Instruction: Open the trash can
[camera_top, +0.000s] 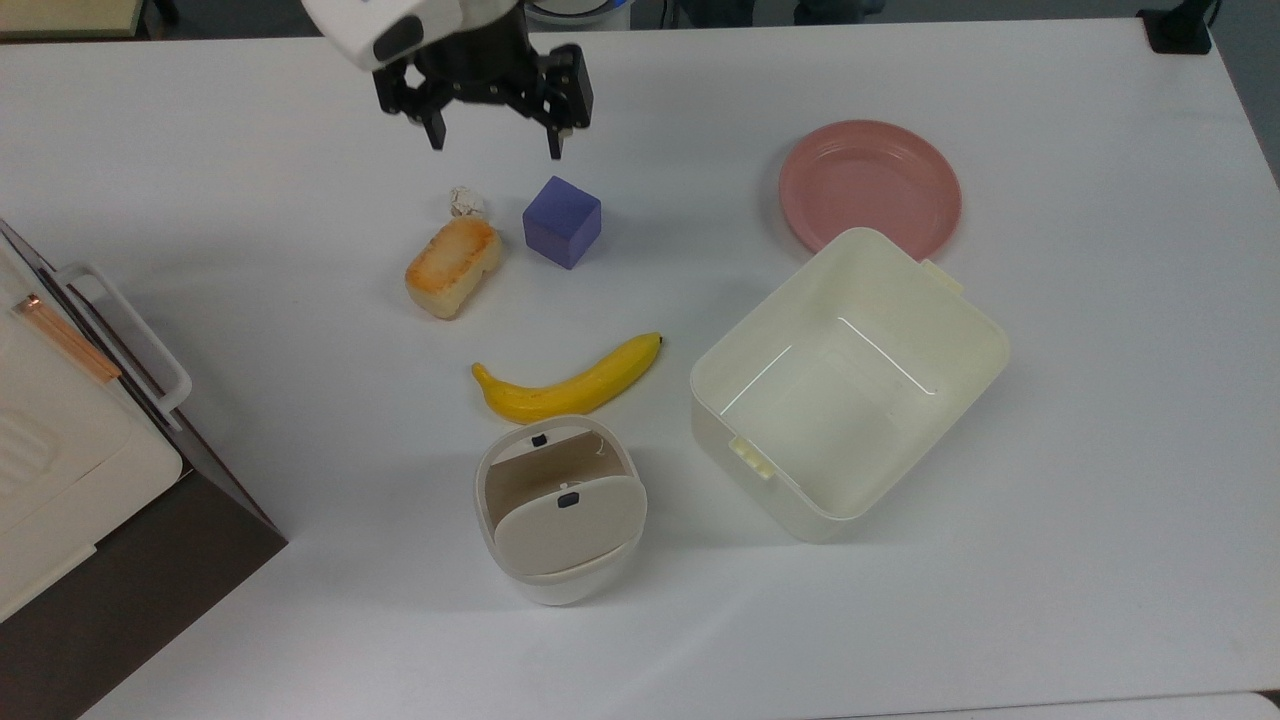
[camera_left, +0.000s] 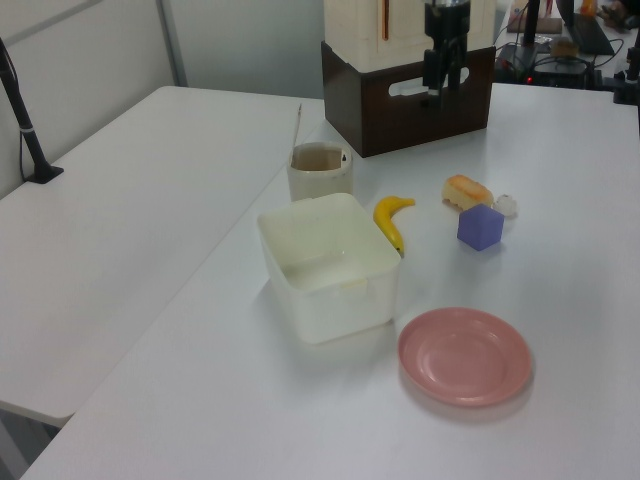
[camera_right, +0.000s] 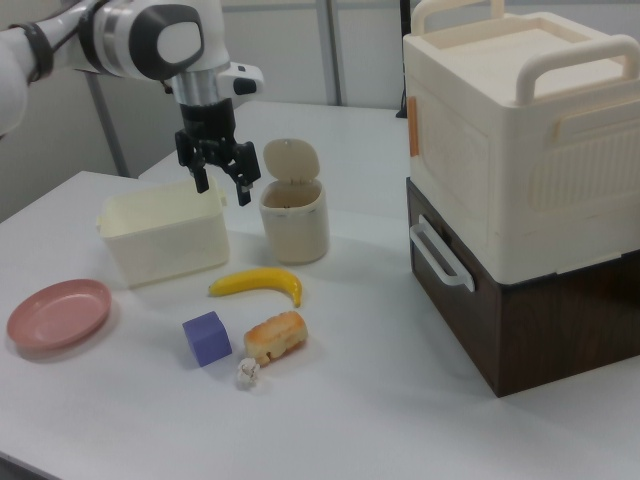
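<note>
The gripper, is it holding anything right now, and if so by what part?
Nothing is held. The gripper hangs open and empty above the table, apart from the purple cube and the trash can.

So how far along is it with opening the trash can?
Looks done: the trash can lid stands upright behind the open mouth, and the top view shows the inside. In hand: nothing. The gripper is open and empty, up above the cube, away from the can. Nothing visible is left for this job.
</note>
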